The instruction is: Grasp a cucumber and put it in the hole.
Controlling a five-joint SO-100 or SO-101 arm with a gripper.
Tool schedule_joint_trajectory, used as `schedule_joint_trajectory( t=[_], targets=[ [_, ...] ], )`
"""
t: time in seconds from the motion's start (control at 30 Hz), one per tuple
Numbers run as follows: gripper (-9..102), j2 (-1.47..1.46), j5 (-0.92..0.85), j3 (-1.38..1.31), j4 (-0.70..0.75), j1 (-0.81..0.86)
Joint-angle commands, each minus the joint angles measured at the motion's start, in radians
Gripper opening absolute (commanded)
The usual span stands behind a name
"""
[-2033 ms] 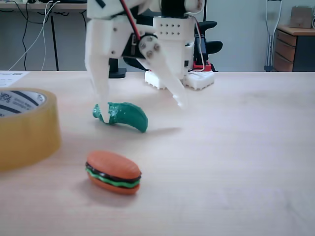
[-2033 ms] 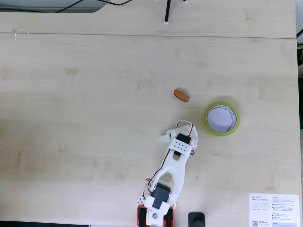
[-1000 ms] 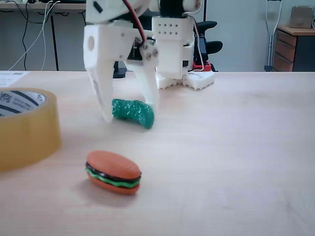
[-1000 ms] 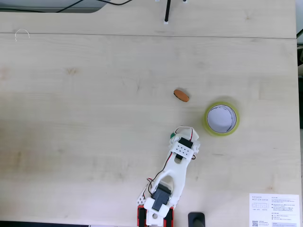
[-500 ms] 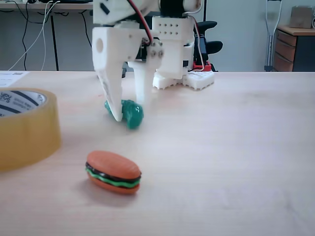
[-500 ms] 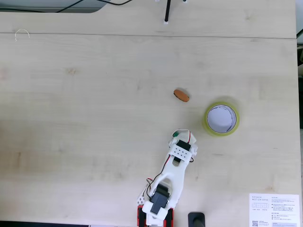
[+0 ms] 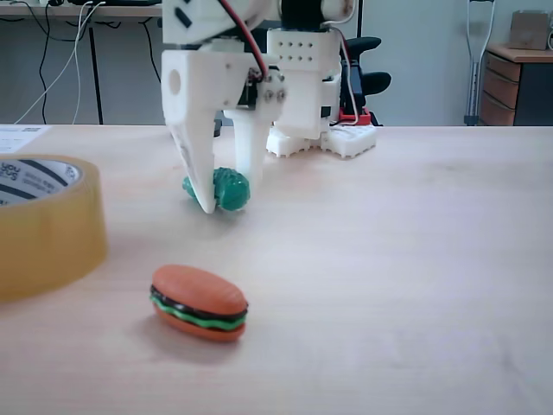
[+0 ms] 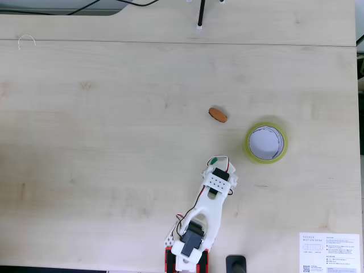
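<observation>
**Claw closes on the cucumber, lift still to come**

In a fixed view from bench height, the claw (image 7: 220, 194) has narrowed until its two white fingers pinch the cucumber (image 7: 226, 189) between them. Two seconds ago the fingers stood wide apart, one tip touching the toy's end and the other well off to the side; a second ago they straddled it; now they are drawn in tight, and the green toy has turned so that its end faces this camera. It appears to sit at or just above the bench (image 7: 406, 259), so the grip looks made but the raise not yet begun.

From above, in a fixed view, the arm reaches up the picture from the lower edge, and a small patch of the cucumber (image 8: 212, 161) shows green at its tip. The arm has drawn slightly back toward its base over the last second.

The tape roll (image 7: 47, 233) stands at the left of the low view; from above, the hole (image 8: 265, 143) lies up and to the right of the claw, near but clearly apart. The toy burger (image 7: 199, 303) rests on the bench between camera and claw, untouched, and off the straight line to the roll.

The grasping step seems about finished. What remains is to lift, swing across to the roll and release over its opening. The pinch sits near one end of a bumpy, rounded toy, so it could twist or slip during the swing
</observation>
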Motion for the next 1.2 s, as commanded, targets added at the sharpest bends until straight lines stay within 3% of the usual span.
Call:
schedule_joint_trajectory(
  t=[0.0,0.17,0.3,0.63,1.17],
  targets=[
    [8,0.075,0.017,-0.041,0.080,0.002],
    [9,0.161,0.058,-0.041,0.120,0.002],
    [7,0.186,0.198,-0.089,0.186,0.000],
    [7,0.169,0.357,-0.259,0.206,0.002],
    [7,-0.244,0.543,-0.953,0.305,0.098]
  ],
)
